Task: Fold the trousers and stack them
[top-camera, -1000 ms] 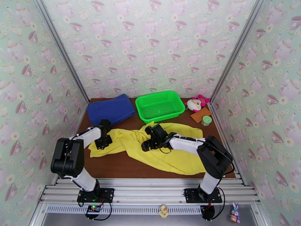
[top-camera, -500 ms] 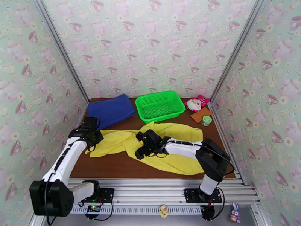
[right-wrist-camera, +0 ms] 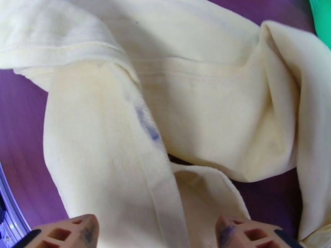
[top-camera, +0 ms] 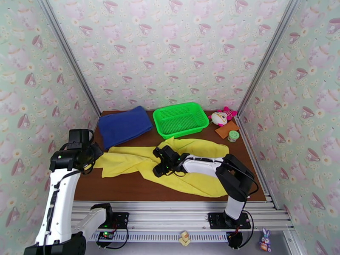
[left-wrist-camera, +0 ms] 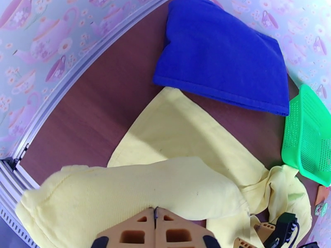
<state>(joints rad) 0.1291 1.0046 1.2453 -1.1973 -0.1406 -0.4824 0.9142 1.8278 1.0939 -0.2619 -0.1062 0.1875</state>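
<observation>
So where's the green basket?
Top view: the basket sits at the far edge of the table, blue cloth to its left, plush toy to its right.

Lab robot cell: aluminium frame posts (top-camera: 69,56), teacup-print wall panels (top-camera: 170,52) left, right, far; brown tabletop (top-camera: 123,190); slotted rail (top-camera: 170,219) at near edge with arm bases (top-camera: 108,218) bolted on.
</observation>
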